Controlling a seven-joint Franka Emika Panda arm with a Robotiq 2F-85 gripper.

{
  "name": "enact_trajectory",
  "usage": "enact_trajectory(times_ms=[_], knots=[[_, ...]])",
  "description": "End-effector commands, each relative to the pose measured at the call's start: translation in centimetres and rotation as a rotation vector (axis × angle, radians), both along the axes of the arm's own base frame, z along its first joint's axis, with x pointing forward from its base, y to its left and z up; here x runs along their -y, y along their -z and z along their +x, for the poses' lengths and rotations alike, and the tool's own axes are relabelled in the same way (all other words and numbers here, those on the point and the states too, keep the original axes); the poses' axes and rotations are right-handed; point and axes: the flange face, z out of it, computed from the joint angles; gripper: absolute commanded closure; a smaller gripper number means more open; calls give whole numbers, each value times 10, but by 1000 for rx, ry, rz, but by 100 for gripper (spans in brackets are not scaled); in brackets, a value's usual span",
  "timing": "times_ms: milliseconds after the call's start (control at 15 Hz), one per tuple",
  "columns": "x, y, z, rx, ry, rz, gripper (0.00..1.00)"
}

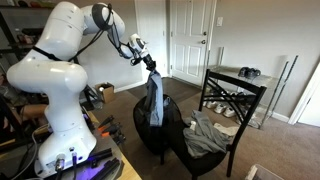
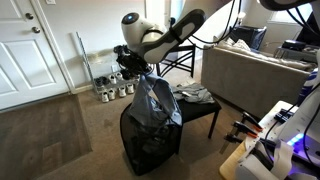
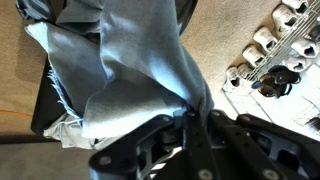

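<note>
Pinching blue-grey garment [image 3: 140,70], jaws closed tight

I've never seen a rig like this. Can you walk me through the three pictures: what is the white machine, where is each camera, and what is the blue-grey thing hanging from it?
The white machine is a single robot arm with a two-fingered gripper at its end. Two pictures come from cameras standing in the room, looking at the arm from different places. The third comes from a camera on the wrist, looking along the fingers.

The gripper is shut on a blue-grey denim garment, which hangs down over a black mesh hamper standing on the carpet. Whether its lower end is already inside the hamper is hard to tell.

Beside the hamper is a black chair with more clothes on its seat. Shoes are lined up by the wall.
</note>
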Motion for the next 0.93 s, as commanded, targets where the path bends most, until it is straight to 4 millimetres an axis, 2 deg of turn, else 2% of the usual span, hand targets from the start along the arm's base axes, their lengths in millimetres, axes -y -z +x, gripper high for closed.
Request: enact_trajectory(times_ms=[0, 200, 533, 667, 867], knots=[[-33, -23, 17, 10, -119, -32, 96], [-68, -16, 17, 9, -232, -4, 96], [-119, 4, 3, -23, -382, -12, 96], [-130, 9, 3, -34, -426, -36, 96], [-129, 12, 9, -31, -443, -23, 96]])
